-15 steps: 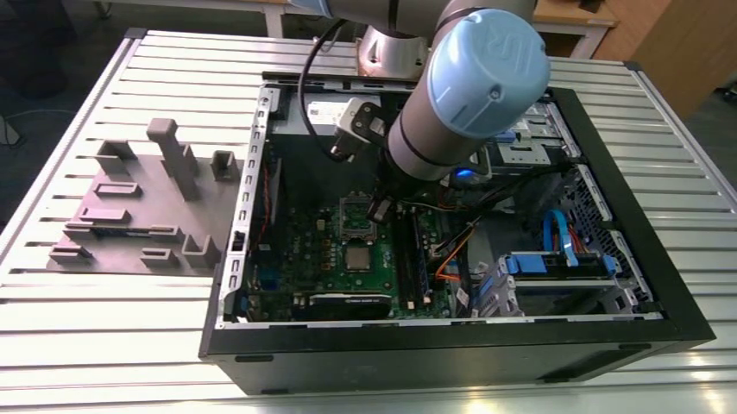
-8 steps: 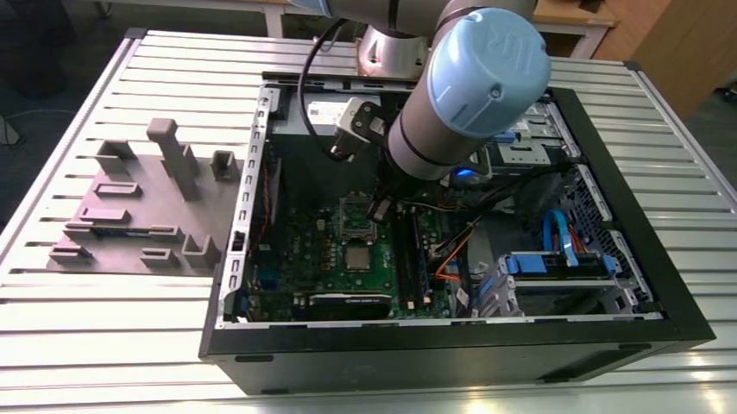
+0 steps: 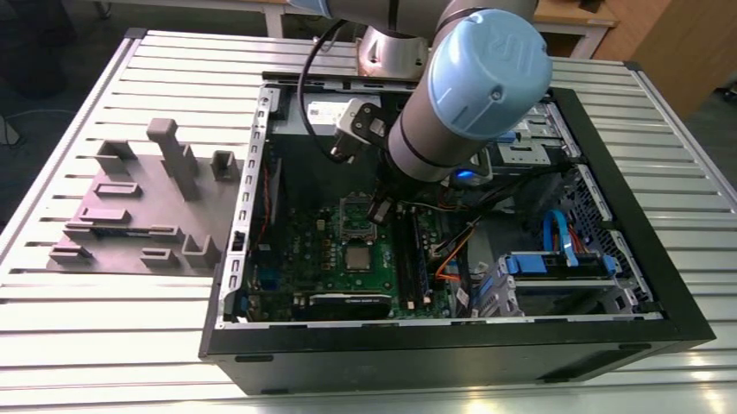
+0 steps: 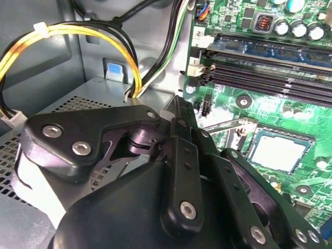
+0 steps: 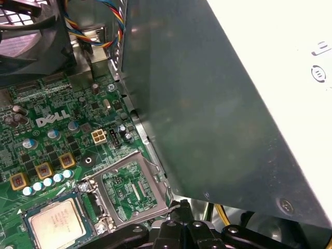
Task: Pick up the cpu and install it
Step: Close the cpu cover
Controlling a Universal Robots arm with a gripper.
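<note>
nearest is the black wall of the open computer case (image 3: 461, 354), which lies on a slotted metal table (image 3: 116, 328). inside it the green motherboard (image 3: 328, 280) lies flat, with a dark card (image 3: 345, 304) along its near edge. long memory slots (image 3: 409, 259) run on the exterior view's right of the socket. in the first wrist view the cpu (image 5: 53, 223) is seated in the square socket (image 5: 83, 207), silvery top up and pale tan edge showing. the metal load frame (image 5: 129, 189) is swung open just beside the cpu, on its far side. the gripper (image 3: 381, 211) hangs over that open frame, just past the cpu and apart from it. whether it is clenched or released i cannot tell. the arm (image 3: 461, 95) slants up and away from it over the far half of the case. toward the exterior view's right, blue cables (image 3: 553, 233) run above a drive cage (image 3: 564, 285). on the exterior view's left of the case, a grey fixture (image 3: 138, 207) of plastic blocks rests on the table.
</note>
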